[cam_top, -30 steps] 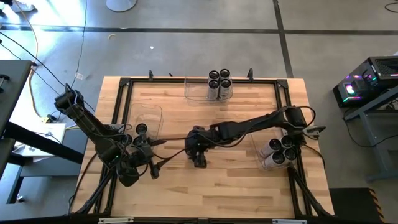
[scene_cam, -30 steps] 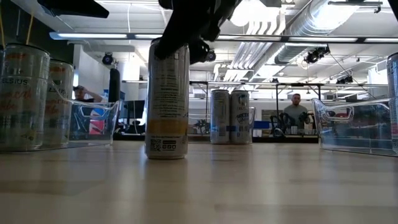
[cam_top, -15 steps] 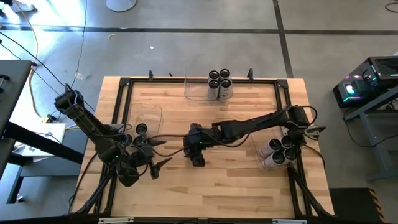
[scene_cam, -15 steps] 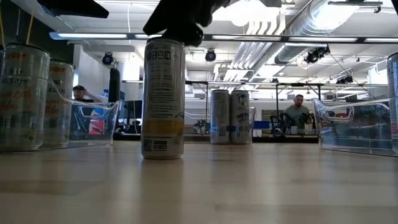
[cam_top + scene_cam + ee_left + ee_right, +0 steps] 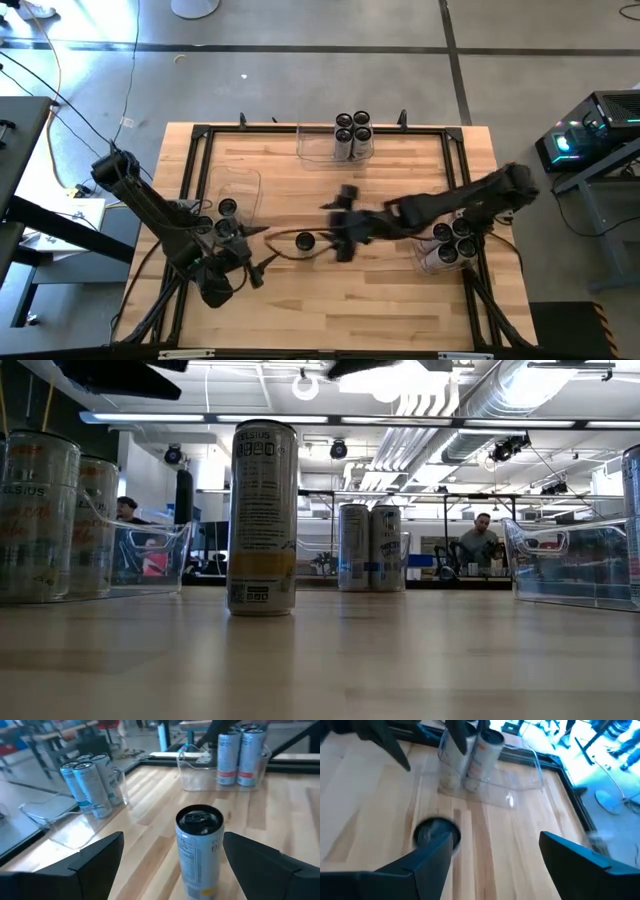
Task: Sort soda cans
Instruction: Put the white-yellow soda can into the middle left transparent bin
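Right tool hangs partly open and empty above the table, just beside a lone can standing mid-table on bare wood; left tool, also open and empty, faces it.

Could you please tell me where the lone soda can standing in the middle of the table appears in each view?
High: lone dark-topped silvery soda can, table centre.
Low: left of centre.
Left wrist: centre foreground.
Right wrist: lower left.
Shared landmark: clear plastic bin at the far edge.
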{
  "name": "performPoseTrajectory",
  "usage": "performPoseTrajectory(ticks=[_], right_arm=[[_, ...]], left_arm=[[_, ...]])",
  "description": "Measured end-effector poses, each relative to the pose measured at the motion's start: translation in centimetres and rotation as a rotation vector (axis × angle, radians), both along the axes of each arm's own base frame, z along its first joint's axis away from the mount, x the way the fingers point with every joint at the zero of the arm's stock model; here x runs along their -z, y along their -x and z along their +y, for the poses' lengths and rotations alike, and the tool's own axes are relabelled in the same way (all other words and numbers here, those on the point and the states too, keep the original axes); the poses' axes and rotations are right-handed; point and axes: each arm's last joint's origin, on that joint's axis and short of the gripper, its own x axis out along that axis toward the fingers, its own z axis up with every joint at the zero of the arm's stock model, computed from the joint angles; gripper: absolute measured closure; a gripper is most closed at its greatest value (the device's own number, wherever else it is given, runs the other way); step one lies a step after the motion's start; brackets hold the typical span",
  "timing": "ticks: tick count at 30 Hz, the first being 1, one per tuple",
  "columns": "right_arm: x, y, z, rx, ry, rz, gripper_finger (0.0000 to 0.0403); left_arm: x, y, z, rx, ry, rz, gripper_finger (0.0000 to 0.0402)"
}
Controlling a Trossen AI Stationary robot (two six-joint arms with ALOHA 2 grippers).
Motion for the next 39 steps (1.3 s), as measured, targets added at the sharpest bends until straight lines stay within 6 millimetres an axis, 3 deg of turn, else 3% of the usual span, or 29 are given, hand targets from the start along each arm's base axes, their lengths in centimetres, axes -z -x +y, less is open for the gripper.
performPoseTrajectory(ticks=[7,13,21,33,39], right_arm=[[4.3,8.9,0.0,0.171,-0.215,-0.188,0.0111],[7.2,12.6,1.0,0.155,-0.326,-0.401,0.0111],[8.5,13.3,1.5,0.13,-0.346,-0.429,0.0111],[8.5,13.3,1.5,0.122,-0.346,-0.424,0.0111],[8.5,13.3,1.6,0.123,-0.349,-0.424,0.0111]], left_arm=[[1.4,-3.6,0.9,-0.029,0.066,0.008,0.0064],[0.7,-7.3,3.5,0.209,0.152,0.075,0.0061],[0.6,-8.6,6.0,0.232,0.139,0.109,0.006],[2.6,-9.1,5.1,0.279,0.186,0.171,0.0062],[2.6,-9.1,5.1,0.272,0.194,0.164,0.0104]])
